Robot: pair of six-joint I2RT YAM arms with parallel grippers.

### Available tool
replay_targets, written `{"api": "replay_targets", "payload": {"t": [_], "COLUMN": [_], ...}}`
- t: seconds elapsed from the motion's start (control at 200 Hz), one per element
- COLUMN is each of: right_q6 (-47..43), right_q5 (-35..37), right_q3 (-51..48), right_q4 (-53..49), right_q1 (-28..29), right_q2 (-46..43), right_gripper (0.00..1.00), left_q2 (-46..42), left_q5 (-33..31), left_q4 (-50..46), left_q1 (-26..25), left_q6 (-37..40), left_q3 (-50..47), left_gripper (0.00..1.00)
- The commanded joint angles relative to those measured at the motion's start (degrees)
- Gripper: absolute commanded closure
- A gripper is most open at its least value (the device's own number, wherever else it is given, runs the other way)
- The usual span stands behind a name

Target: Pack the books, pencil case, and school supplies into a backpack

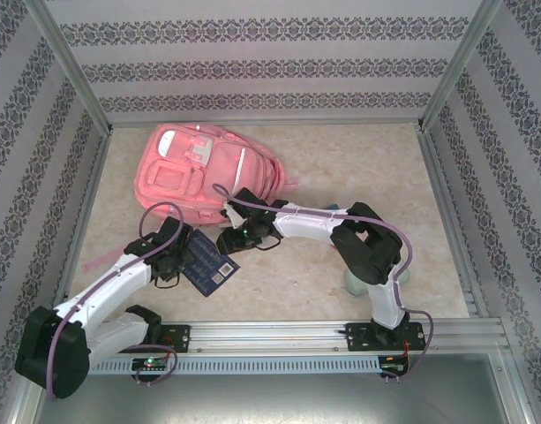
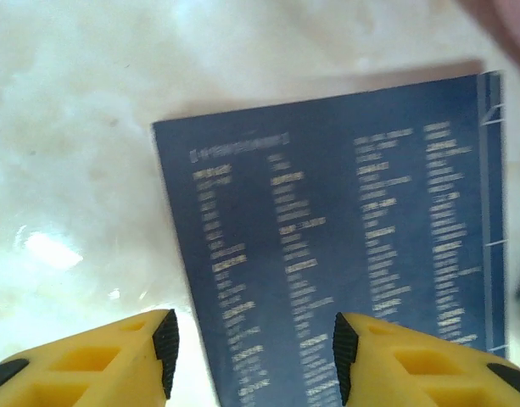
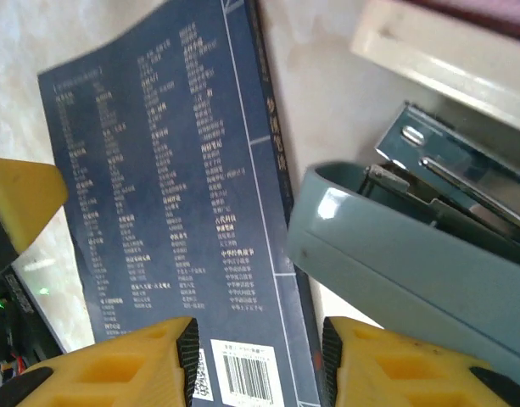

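Your left end effector [image 2: 254,356] hangs low over the table [image 1: 358,168], a smooth cream surface with a marbled pattern, near its near edge and left of the middle. Its blocky yellow fingers [image 2: 115,360], tipped with ribbed black pads [image 2: 165,349], stand apart with nothing clamped between them. The left edge of a book's cover runs through the gap beneath.

Toward the far left corner lies the backpack [image 1: 195,172], soft pink fabric with rounded front pockets and white trim, its front facing up.

Just on the near side of it, the book [image 1: 210,265] lies flat on the table. It is a thin navy volume with a slick cover, printed in columns of small pale text, and a white barcode label sits at one corner. In the right wrist view its far edge looks slightly bowed.

Your right end effector [image 3: 260,360] hovers over that barcode corner, jaws likewise parted and gripping nothing.

Just beside the book's spine lies a stapler [image 3: 395,254] with a grey-blue, smooth, rounded plastic body, hinged open so that the shiny metal channel inside shows.
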Motion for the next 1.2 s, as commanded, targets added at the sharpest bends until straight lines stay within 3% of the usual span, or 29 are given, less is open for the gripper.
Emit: {"api": "replay_targets", "payload": {"t": [0.0,0.245,0.345,0.425,0.475,0.56,0.694,0.849,1.024,1.194], "right_q6": [-2.2,-2.91,-3.23,-4.34,-5.42,-5.21,-3.84,-5.54,-4.81,-3.09], "right_q5": [-0.37,4.2,5.38,11.17,18.4,25.05,22.34,17.52,11.18,6.62], "right_q3": [0.94,2.38,3.13,2.73,2.83,2.98,-0.3,-1.5,3.06,4.81], "right_q4": [-2.68,-5.66,-7.29,-8.86,-11.09,-14.44,-12.43,-7.51,-7.43,-7.44], "right_q1": [0.89,1.64,1.79,2.79,3.14,0.86,-3.19,0.08,3.85,4.0], "right_q2": [2.15,4.74,5.75,4.44,3.35,2.22,-1.51,-5.97,-0.42,5.38], "right_gripper": [0.53,0.51,0.52,0.52,0.51,0.51,0.5,0.48,0.47,0.45], "left_q2": [-0.22,6.21,8.61,8.94,8.38,7.03,6.25,7.09,7.9,7.88], "left_q5": [1.29,3.9,4.27,4.21,3.78,2.84,2.8,3.91,4.47,4.53], "left_q4": [0.52,9.01,9.46,9.25,8.74,7.95,8.27,9.49,10.2,9.86], "left_q1": [0.38,0.4,0.28,0.27,0.28,0.25,0.28,0.26,0.33,0.27], "left_q6": [-2.6,-0.09,-0.12,-0.24,-0.29,-0.26,0.15,0.53,0.57,0.98], "left_q3": [-2.67,-4.21,-4.29,-4.65,-4.76,-5.04,-5.45,-5.53,-5.44,-5.16], "left_gripper": [0.49,0.54,0.67,0.68,0.68,0.68,0.68,0.68,0.68,0.68]}}
